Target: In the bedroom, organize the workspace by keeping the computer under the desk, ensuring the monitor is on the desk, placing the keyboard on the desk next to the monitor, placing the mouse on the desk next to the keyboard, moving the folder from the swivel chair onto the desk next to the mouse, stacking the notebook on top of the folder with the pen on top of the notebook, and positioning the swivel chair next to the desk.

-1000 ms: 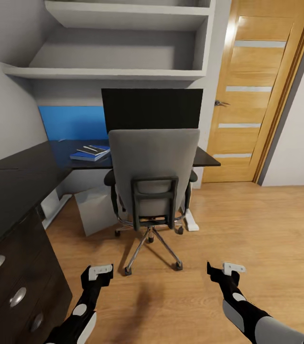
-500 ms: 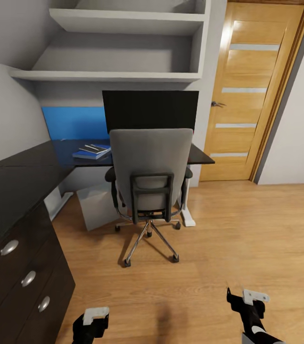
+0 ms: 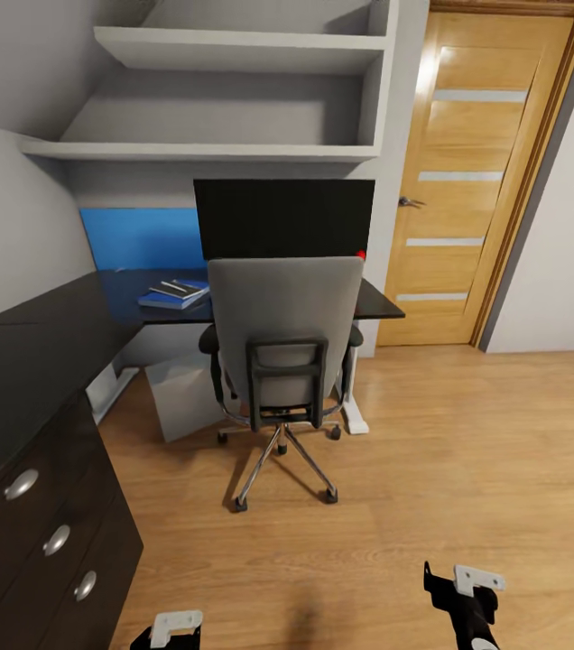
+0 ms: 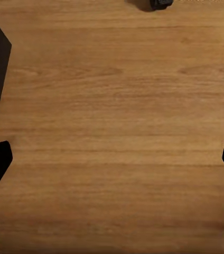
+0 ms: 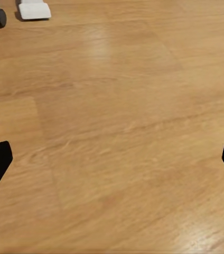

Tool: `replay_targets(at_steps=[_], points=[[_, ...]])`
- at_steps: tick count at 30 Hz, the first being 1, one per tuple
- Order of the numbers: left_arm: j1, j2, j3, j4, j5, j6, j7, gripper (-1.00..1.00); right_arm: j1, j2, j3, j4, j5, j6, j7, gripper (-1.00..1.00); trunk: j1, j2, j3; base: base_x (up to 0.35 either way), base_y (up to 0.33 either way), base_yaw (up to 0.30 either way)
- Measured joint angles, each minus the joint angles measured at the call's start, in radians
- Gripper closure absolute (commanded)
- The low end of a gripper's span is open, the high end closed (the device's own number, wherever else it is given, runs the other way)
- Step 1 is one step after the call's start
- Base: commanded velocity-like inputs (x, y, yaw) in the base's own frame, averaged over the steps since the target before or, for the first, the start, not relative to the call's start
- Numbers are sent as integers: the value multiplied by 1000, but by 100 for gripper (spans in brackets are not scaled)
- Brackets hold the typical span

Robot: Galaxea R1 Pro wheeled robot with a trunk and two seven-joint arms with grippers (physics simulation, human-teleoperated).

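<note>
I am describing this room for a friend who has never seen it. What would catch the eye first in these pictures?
First comes the grey swivel chair, its back to the camera, pulled up in front of the black desk. Right behind it the black monitor stands on the desk, against the bright blue back panel. To the right is a tall wooden door, and a blue folder lies on the desk left of the chair.

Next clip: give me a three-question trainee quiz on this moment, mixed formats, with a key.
1. True or false: the swivel chair has its back toward the camera, facing the desk.
2. Where does the blue folder lie? A) chair seat B) desk top C) floor
3. Fill in: the white-grey computer stands under the ____.

Key: 1 true. 2 B, with the notebook on top. 3 desk.
</note>
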Motion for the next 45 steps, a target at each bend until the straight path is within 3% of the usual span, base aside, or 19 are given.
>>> replay_targets(at_steps=[6,7,16,45], points=[[2,-2,-1,1,-1,8,-5,-100,11,12,-2,3,-1,11,-3,-100,-23,42,19,0,0,0],[2,-2,-1,1,-1,9,-5,-100,41,14,-4,4,-3,12,-3,-100,-27,49,22,0,0,0],[2,-1,-1,1,-1,17,-8,-100,120,22,-2,3,-2,12,-3,-100,-61,112,50,0,0,0],[2,-1,-1,1,-1,20,-8,-100,133,28,-1,3,-1,12,-3,-100,-173,315,141,0,0,0]])
